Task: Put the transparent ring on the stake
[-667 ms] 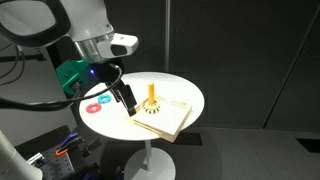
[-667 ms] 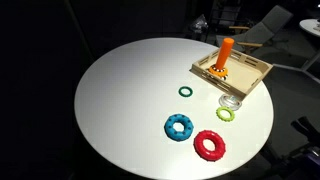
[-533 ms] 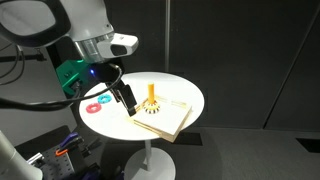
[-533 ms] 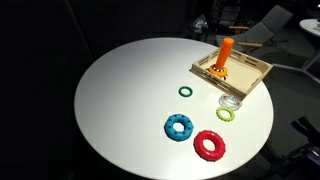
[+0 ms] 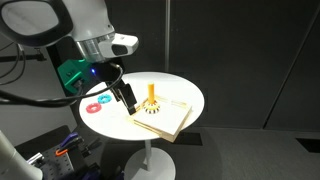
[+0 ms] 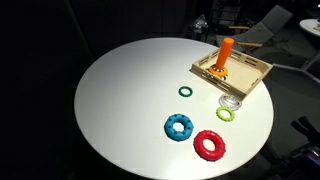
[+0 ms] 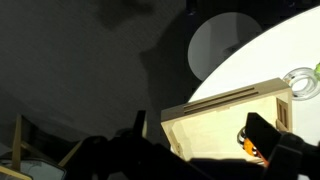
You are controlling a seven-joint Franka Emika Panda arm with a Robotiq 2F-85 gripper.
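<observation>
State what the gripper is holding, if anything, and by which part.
Nothing is held. The gripper hangs above the table with nothing between its fingers. The transparent ring lies flat on the table beside the wooden board.

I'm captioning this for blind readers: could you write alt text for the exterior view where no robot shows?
A white table holds a wooden board with an upright orange stake; the transparent ring lies on the table beside the board, next to a yellow-green ring. A small dark-green ring, a blue ring and a red ring lie elsewhere on it.
</observation>
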